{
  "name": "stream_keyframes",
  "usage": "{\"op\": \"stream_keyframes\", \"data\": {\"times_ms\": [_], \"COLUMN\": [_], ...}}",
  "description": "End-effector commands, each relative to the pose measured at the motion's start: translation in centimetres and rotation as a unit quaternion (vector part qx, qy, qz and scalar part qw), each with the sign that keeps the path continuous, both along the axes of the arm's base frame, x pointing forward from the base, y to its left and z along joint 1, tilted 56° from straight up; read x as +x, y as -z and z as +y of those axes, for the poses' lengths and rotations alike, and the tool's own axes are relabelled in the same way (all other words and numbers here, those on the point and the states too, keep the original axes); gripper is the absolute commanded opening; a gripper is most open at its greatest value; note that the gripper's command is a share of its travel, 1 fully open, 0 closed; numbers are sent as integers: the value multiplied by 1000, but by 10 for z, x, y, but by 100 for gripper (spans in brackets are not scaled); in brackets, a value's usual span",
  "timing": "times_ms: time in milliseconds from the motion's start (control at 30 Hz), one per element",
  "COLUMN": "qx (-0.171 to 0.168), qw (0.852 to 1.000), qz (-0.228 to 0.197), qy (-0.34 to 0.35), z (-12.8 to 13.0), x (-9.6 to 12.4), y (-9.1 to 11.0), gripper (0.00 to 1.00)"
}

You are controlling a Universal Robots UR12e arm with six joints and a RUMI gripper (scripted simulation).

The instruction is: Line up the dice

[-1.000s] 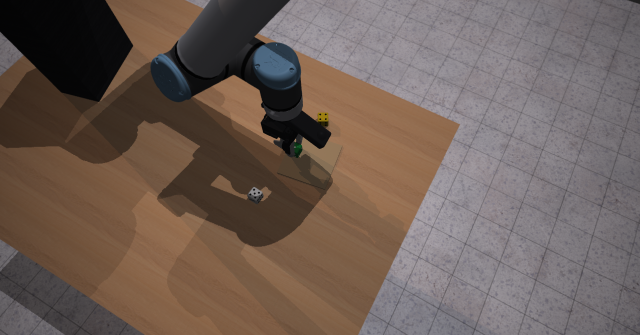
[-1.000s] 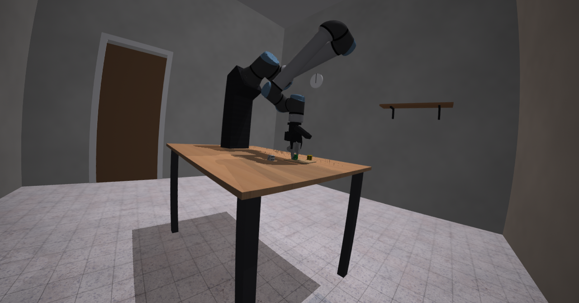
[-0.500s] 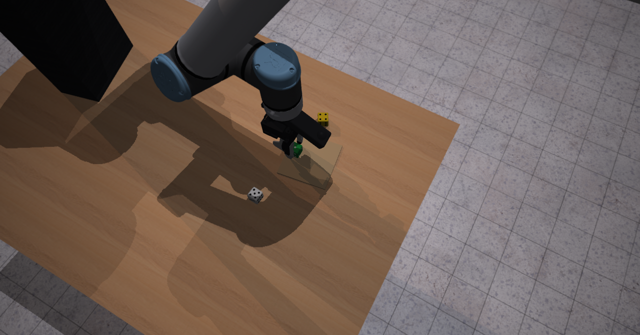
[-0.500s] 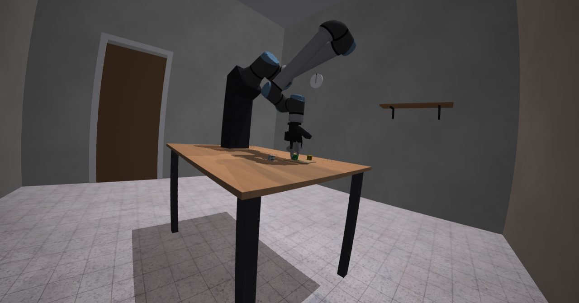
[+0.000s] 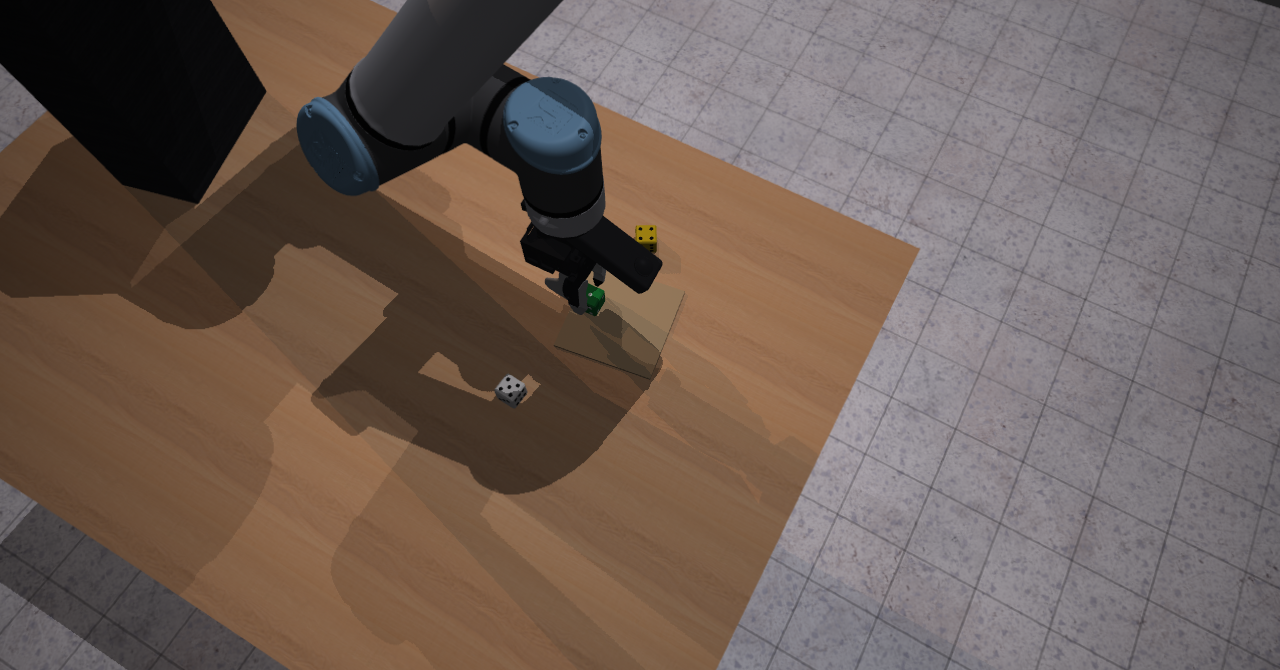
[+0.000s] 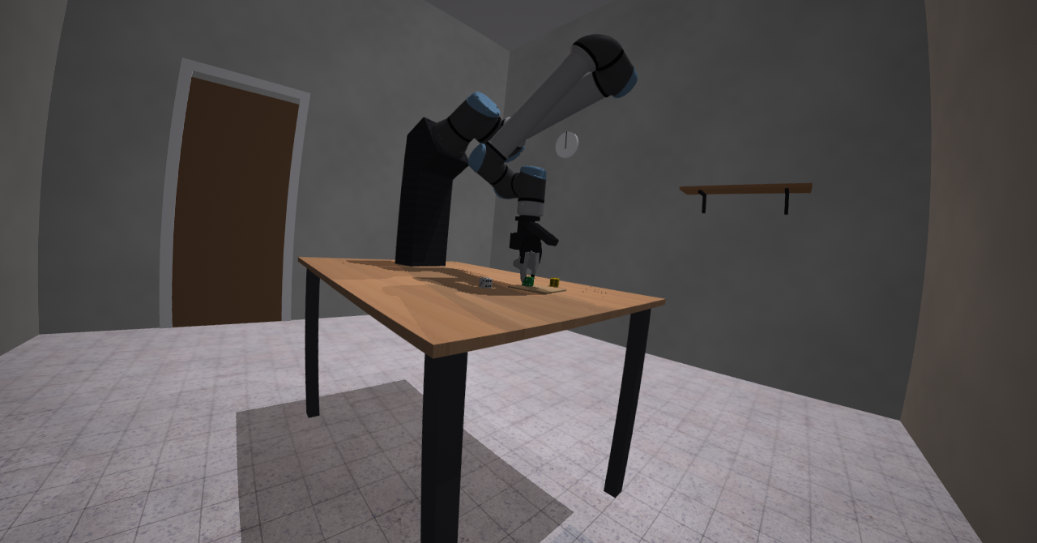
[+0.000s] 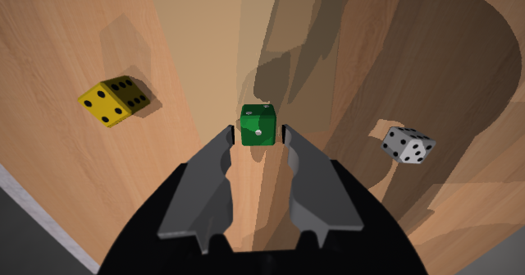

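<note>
The green die (image 7: pixel 257 125) sits flat on the thin tan mat (image 5: pixel 620 330), near the mat's corner closest to the robot base; it also shows in the top view (image 5: pixel 594 298). My gripper (image 7: pixel 257 126) stands straight over it with a finger on each side. A small gap shows between each finger pad and the die, so the gripper is open and not gripping. The yellow die (image 7: pixel 112 100) (image 5: pixel 646 236) lies on the bare table beyond the mat's far edge. The white die (image 7: pixel 408 144) (image 5: pixel 510 389) lies on the bare table off the mat's near side.
The black robot base column (image 5: pixel 116 66) stands at the table's back left corner. The arm's links (image 5: pixel 447 120) hang over the table middle. The table's right edge (image 5: pixel 859 370) runs a short way beyond the mat.
</note>
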State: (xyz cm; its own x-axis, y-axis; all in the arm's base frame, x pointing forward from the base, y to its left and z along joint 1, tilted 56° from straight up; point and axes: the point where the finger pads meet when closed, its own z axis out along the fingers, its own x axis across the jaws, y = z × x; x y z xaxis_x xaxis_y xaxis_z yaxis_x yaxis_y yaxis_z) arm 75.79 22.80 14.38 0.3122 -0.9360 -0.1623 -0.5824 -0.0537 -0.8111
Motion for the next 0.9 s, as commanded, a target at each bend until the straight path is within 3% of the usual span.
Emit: {"op": "stream_keyframes", "data": {"times_ms": [0,367,700,733,867], "qx": [0,0,0,0,0], "qw": [1000,1000,1000,1000,1000], "qz": [0,0,0,0,0], "qy": [0,0,0,0,0], "z": [-5,-24,-28,-28,-28], "x": [-12,-52,-60,-60,-60], "y": [-9,-40,-45,-45,-45], "gripper": [28,28,28,100,100]}}
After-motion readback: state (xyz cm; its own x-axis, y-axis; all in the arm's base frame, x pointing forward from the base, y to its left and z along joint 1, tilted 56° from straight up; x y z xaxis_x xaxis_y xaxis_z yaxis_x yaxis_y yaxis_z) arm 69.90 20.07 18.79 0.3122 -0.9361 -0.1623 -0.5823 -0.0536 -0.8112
